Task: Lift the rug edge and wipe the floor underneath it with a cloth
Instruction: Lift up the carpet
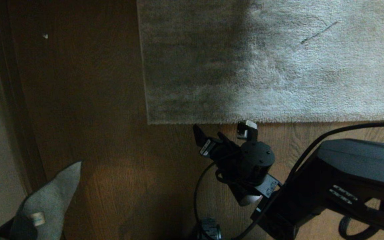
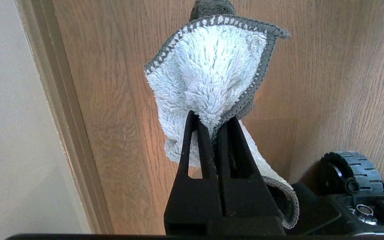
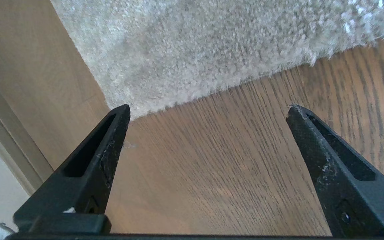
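I have the right gripper point(image 1: 223, 133) low over the floor point(image 1: 112, 150), fingers spread wide, tips pointing at the rug edge point(image 1: 262, 120) just short of it, near the 1 corner in view. Left gripper point(image 2: 210, 128) parked at lower left, fingers pressed together, pinching the 1 cloth point(image 2: 208, 70), which hangs above the floor. Rug lies flat.

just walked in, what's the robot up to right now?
Rug-wipe job, early stage. The left gripper is shut on the cloth, held off to the robot's left above the floor. The right gripper is open, near the rug edge by the corner. Rug lies flat, not lifted yet.
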Controlling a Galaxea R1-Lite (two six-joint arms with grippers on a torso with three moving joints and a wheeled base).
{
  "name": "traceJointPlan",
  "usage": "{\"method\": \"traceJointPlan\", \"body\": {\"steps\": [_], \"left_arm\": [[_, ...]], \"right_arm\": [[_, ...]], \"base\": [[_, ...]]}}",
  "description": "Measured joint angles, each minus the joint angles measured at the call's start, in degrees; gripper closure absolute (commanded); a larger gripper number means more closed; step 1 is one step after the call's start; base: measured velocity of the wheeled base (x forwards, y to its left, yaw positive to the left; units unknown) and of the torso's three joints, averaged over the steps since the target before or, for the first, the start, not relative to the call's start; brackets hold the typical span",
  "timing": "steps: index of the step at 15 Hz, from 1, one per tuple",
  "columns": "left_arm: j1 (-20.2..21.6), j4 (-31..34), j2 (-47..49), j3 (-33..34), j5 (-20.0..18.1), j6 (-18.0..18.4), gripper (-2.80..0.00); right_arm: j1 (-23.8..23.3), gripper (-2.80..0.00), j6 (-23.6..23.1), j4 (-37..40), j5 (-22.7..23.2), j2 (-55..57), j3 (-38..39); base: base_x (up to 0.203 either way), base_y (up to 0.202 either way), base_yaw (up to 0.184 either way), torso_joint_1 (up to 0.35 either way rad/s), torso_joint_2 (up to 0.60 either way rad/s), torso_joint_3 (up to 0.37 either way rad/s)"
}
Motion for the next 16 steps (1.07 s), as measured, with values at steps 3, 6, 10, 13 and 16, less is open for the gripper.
{"method": "traceJointPlan", "body": {"steps": [3,6,10,13,16], "left_arm": [[0.00,0.00,0.00,0.00,0.02,0.00,0.00],[0.00,0.00,0.00,0.00,-0.02,0.00,0.00],[0.00,0.00,0.00,-0.02,-0.02,0.01,0.00],[0.00,0.00,0.00,-0.02,-0.02,-0.02,0.00],[0.00,0.00,0.00,-0.02,0.00,-0.01,0.00]], "right_arm": [[-0.60,-2.80,-0.04,-0.02,0.00,0.54,-0.30],[-1.17,-2.80,-0.06,0.00,0.00,0.72,-0.31],[-1.85,-2.80,-0.08,0.00,0.00,1.36,-0.63],[-2.49,-2.80,-0.09,0.00,0.02,2.04,-1.89],[-3.20,-2.80,-0.07,0.00,-0.01,2.59,-2.76]], "base": [[0.000,0.000,0.000,0.000,0.00,0.000],[0.000,0.000,0.000,0.000,0.00,0.000],[0.000,0.000,0.000,0.000,0.00,0.000],[0.000,0.000,0.000,0.000,0.00,0.000],[0.000,0.000,0.000,0.000,0.00,0.000]]}}
